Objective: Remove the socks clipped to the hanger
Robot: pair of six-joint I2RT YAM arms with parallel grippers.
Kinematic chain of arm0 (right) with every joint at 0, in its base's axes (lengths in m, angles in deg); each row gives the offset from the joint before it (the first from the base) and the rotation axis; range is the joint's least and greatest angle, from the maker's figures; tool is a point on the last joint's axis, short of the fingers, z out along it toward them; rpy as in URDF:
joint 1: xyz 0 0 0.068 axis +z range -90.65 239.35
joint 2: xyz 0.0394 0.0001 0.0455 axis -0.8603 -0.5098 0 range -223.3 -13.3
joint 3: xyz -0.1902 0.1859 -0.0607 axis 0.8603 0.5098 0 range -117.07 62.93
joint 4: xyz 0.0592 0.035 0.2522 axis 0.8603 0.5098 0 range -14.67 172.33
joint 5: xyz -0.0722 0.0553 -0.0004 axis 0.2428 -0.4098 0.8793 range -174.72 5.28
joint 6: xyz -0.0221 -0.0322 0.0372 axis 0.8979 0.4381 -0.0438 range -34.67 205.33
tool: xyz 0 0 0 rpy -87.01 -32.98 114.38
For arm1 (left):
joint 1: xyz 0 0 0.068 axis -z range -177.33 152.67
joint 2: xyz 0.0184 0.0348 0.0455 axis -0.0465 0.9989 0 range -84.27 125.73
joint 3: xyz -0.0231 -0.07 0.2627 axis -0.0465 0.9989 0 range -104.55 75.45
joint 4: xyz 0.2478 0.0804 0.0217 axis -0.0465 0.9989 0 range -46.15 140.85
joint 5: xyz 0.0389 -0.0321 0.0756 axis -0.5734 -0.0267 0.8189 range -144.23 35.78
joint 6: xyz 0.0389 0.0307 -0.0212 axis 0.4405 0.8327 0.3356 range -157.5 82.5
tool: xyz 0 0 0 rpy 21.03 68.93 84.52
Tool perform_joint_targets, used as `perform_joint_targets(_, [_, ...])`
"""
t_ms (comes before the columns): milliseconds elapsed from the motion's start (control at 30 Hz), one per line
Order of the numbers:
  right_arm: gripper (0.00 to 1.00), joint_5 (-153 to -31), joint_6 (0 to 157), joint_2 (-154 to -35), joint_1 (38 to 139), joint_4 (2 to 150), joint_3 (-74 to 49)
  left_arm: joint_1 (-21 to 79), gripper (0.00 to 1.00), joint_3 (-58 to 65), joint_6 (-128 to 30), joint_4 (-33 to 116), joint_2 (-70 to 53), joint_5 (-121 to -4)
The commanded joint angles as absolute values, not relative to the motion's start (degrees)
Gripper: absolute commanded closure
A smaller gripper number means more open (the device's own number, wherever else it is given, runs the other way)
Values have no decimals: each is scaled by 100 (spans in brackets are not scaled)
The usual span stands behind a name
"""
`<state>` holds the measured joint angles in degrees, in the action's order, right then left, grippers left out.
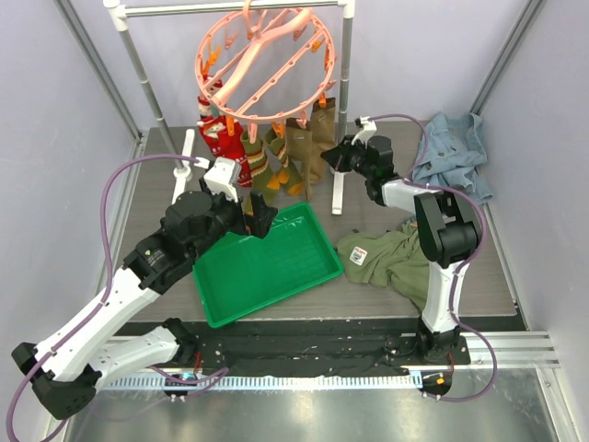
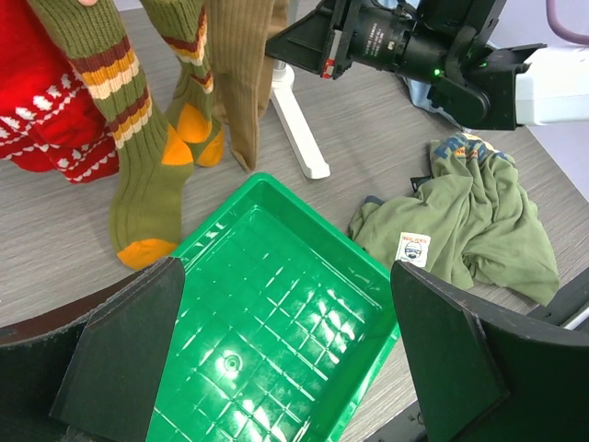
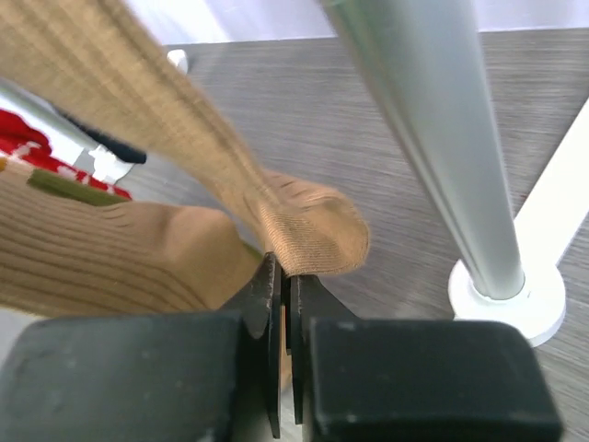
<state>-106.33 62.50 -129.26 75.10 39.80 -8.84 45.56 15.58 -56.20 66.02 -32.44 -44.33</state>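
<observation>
Your right gripper (image 3: 283, 276) had its jaws pinching a tan sock (image 3: 308, 230), just left of the rack (image 3: 433, 120) pole. That sock hung rightmost among the socks (image 1: 262, 157) clipped under the hanger (image 1: 267, 69) at the far side. Your left gripper (image 2: 290, 322) hovered, jaws spread wide, above the tray (image 2: 276, 304), near the olive socks (image 2: 147, 175).

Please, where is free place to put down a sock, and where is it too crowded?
The green tray is empty. Bare table lies between the olive shirt and the right edge. Crowded under the hanger: socks, rack foot, left end effector, right end effector pinching one.
</observation>
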Motion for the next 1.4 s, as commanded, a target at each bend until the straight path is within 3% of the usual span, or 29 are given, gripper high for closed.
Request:
perform_joint_targets(0, [99, -11073, 6134, -12309, 7482, 3762, -836, 4547, 0, 1375, -5490, 6495, -3295, -4368])
perform_joint_targets(267, [99, -10907, 5738, -10454, 7508, 4288, 166, 4547, 0, 1375, -5525, 6503, -3172, -4473])
perform_joint_targets(600, [99, -11074, 5510, -8662, 7815, 5195, 571, 4547, 0, 1139, -5665, 6442, -2830, -4771])
perform_joint_targets(933, [99, -10644, 4448, -7887, 8650, 5002, 791, 4556, 0, -127, -5948, 6187, -1732, -6001])
perform_joint_targets(1167, [99, -10468, 4218, -7737, 8940, 4597, 932, 4547, 0, 276, -5781, 5863, -1572, -6345])
perform_joint_targets(1333, [99, -10380, 4191, -7754, 9019, 4580, 958, 4547, 11, 479, -5701, 5721, -1546, -6249])
perform_joint_targets(1367, [99, -10379, 4174, -7755, 9063, 4553, 976, 4547, 20, 488, -5692, 5695, -1554, -6249])
